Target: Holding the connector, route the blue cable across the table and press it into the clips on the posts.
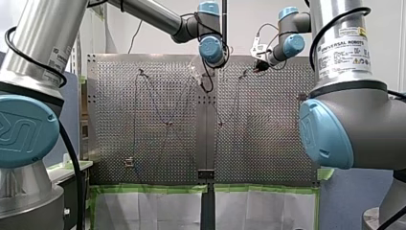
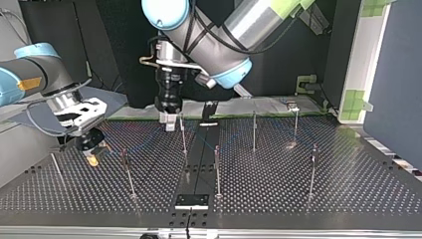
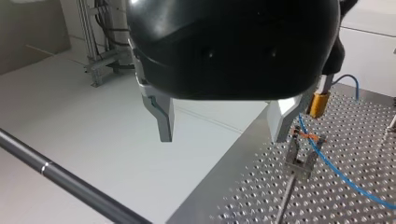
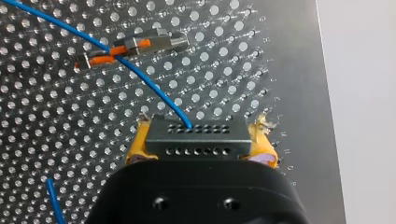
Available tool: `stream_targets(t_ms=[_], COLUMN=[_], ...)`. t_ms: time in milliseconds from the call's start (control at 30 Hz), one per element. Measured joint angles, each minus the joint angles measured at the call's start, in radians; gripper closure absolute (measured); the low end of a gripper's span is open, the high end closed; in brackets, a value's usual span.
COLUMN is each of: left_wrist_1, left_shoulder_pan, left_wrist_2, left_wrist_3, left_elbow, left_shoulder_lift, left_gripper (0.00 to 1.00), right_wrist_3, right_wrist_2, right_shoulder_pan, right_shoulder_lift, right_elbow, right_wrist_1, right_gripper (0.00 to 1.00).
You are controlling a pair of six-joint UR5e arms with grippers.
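In the right wrist view my right gripper (image 4: pixel 201 139), with yellow pads (image 4: pixel 138 144), is shut on the grey connector (image 4: pixel 187 145). The blue cable (image 4: pixel 140 77) leaves the connector and crosses a post's clip (image 4: pixel 135 46) with orange parts. In the top view my right gripper (image 2: pixel 93 155) hangs low over the perforated table (image 2: pixel 298 199) at the left. My left gripper (image 2: pixel 169 122) is at the far edge near the middle. Its metal fingers (image 3: pixel 163 121) stand open with nothing between them, beside a clip (image 3: pixel 301 158) that the blue cable (image 3: pixel 336 170) passes.
Several thin upright posts (image 2: pixel 216 169) stand across the table. A black plate (image 2: pixel 191 200) lies at the near edge of the top view. Green tape (image 1: pixel 153 188) lines the edge in the front view. A dark rod (image 3: pixel 70 179) runs close under my left gripper.
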Motion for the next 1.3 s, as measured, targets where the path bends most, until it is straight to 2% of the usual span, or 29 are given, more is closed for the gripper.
stream_targets(t_ms=[200, 667, 1300], left_wrist_1=[0.052, 0.182, 0.344], left_shoulder_pan=[-0.003, -0.006, -0.002], left_wrist_2=[-0.028, -0.032, -0.031], left_wrist_3=[-0.002, 0.093, 0.103], left_elbow=[-0.053, -0.183, -0.344], left_shoulder_lift=[0.000, 0.000, 0.000], left_gripper=[0.00, 0.00, 0.00], right_wrist_3=[0.000, 0.000, 0.000], right_wrist_2=[0.000, 0.000, 0.000], right_shoulder_pan=[0.000, 0.000, 0.000], right_shoulder_lift=[0.000, 0.000, 0.000], right_elbow=[0.000, 0.000, 0.000], right_wrist_1=[0.000, 0.000, 0.000], right_gripper=[1.00, 1.00, 1.00])
